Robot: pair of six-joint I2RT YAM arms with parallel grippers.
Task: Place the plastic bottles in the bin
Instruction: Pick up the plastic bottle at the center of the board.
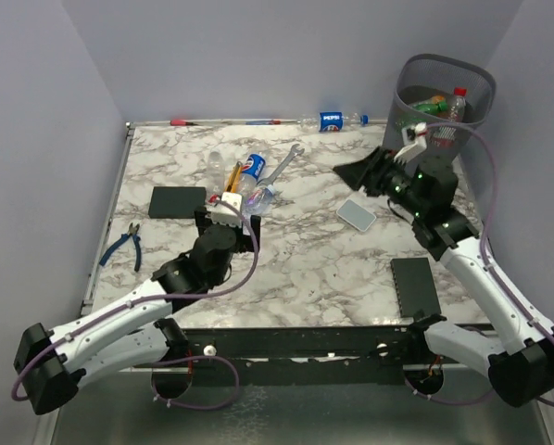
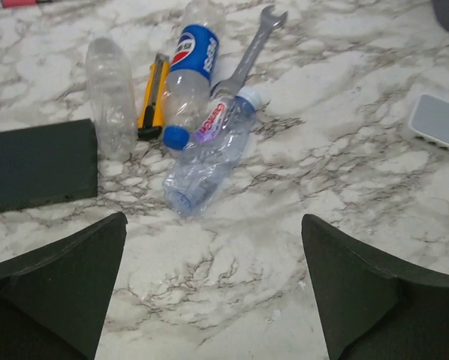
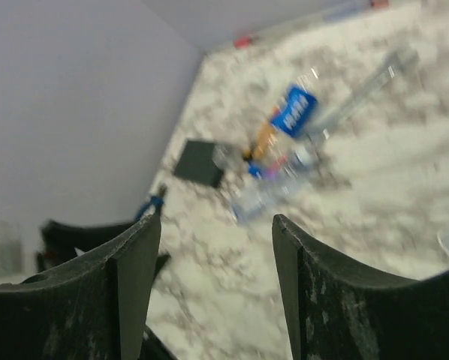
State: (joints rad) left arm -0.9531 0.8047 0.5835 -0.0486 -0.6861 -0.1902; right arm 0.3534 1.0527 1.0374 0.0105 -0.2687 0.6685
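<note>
the bin (image 1: 409,93), a tall dark wire-mesh basket, stands at the far right corner of the marble bench (image 1: 314,250). several plastic bottles (image 1: 439,104) already lie inside it, among them a green one, an orange one and one with a red cap.

other bottles lie on the bench. a pepsi bottle (image 1: 333,120) rests on its side by the far edge, left of the bin. a cluster lies left of centre: a blue-capped pepsi bottle (image 2: 188,75), a clear bottle with a white cap and red label (image 2: 209,150) touching it on the near side, and an unlabelled clear bottle (image 2: 110,94) just to the left. a yellow-handled tool (image 2: 153,97) lies between the unlabelled bottle and the pepsi bottle, and a silver wrench (image 2: 251,52) lies just to their right.

the left gripper (image 2: 213,225) hovers just near of this cluster, its jaws spread wide with nothing between them. the right gripper (image 3: 215,225) hangs over the bench near the bin, on its near-left side, with its jaws apart and empty.

a black block (image 1: 178,201) sits left of the left gripper and another (image 1: 414,286) lies near the right arm. blue-handled pliers (image 1: 124,246) lie at the left edge, and a flat pale grey item (image 1: 357,214) lies right of centre.
</note>
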